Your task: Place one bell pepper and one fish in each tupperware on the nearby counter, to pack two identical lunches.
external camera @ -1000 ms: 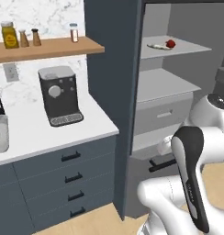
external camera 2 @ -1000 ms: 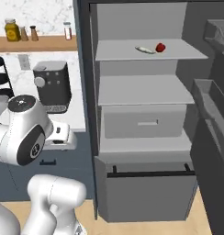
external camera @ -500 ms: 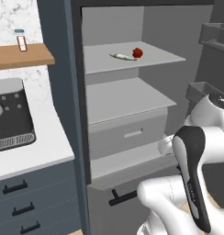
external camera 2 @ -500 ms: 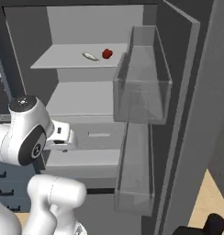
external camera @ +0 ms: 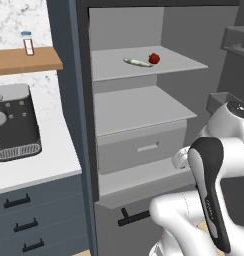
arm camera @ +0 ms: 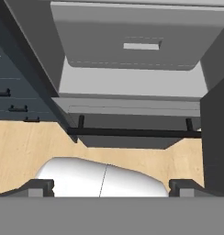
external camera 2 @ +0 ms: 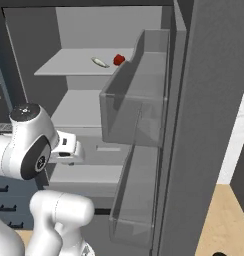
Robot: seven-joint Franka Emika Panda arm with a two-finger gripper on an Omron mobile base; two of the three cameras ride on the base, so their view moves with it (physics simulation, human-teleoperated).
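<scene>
I'm facing the open fridge [external camera: 144, 115], its door [external camera 2: 204, 125] swung out with clear bins. To its left runs the white surface [external camera: 49, 160], carrying a coffee machine [external camera: 14, 125]. My hand [arm camera: 111, 186] hangs low before the bottom drawer [arm camera: 132, 133], fingers spread wide, holding nothing. On the fridge's top shelf [external camera: 144, 65] the fish [external camera: 137, 62] lies just beside the red pepper [external camera: 154, 58].

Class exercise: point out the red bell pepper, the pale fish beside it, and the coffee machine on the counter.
bell pepper [external camera: 154, 58], left base view, middle of its red body.
fish [external camera: 138, 62], left base view, middle of its pale body.
coffee machine [external camera: 14, 122], left base view, its dark front face.
</scene>
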